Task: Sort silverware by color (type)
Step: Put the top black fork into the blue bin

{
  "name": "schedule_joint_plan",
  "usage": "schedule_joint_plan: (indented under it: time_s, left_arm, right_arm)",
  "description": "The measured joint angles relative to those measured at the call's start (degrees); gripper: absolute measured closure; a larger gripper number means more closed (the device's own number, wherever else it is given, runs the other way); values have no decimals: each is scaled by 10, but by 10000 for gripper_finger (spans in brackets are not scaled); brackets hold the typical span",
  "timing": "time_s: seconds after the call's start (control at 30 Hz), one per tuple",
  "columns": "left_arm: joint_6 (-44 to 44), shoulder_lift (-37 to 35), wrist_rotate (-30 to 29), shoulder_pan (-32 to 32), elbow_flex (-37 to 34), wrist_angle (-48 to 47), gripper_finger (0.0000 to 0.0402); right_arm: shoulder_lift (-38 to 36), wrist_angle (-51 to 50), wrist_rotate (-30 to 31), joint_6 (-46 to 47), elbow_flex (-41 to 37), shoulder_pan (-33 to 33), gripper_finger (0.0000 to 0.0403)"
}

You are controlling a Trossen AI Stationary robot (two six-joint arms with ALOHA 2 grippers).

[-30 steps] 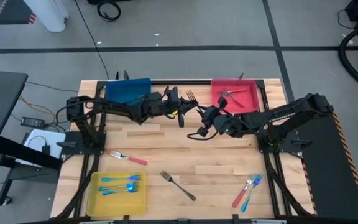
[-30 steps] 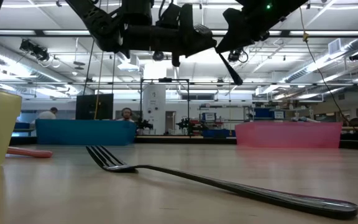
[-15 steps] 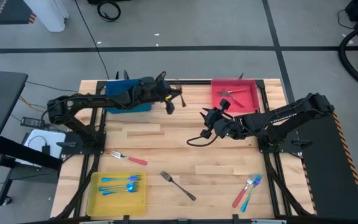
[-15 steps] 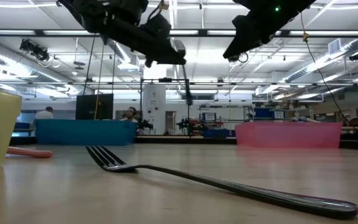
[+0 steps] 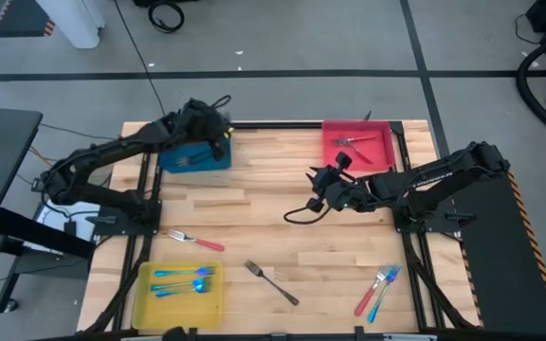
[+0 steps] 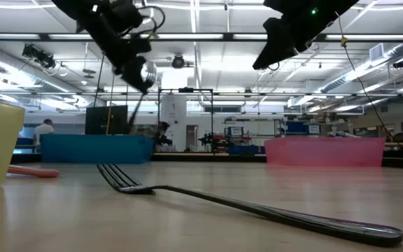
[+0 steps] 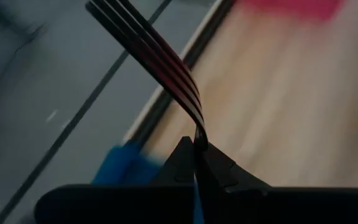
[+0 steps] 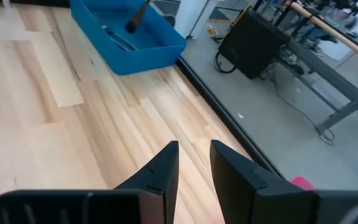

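Note:
My left gripper hangs over the blue tray at the table's far left, shut on an all-dark metal fork. Its tines show large in the left wrist view. Another dark utensil lies flat in that tray. My right gripper hovers open and empty over mid-table, left of the red tray. A second dark fork lies flat on the near table. A red-handled fork lies near the left side. A red and a blue utensil lie together near right. My left gripper pinches the dark fork at its neck, just under the tines, between its two fingertips. The fingers come from above, slanting down. The fork is lifted clear, tines toward the wrist, and its handle hangs down over the blue tray.
A yellow tray at the near left corner holds several blue-handled utensils. The red tray holds red-handled pieces. Bare wood lies between the trays at mid-table. A black frame edges the table's far side and both arm bases.
My left gripper has carried the dark fork from the far middle of the table, close by my right gripper, toward the table's left edge to above the blue tray. The fork has swung with it and now hangs handle-down. My right gripper has stayed nearly still.

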Motion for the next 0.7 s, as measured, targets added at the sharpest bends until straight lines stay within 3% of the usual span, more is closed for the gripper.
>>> schedule_joint_plan:
  time_s: [0.3, 0.47, 0.7]
  left_arm:
    - [56, 28, -56, 76, -1, -143, 396]
    - [69, 54, -103, 97, -1, -144, 395]
    - [103, 92, -107, 111, -1, -147, 395]
  right_arm:
    - [0, 1, -26, 0, 0, 0, 302]
    - [0, 1, -27, 0, 0, 0, 302]
    - [0, 1, -31, 0, 0, 0, 302]
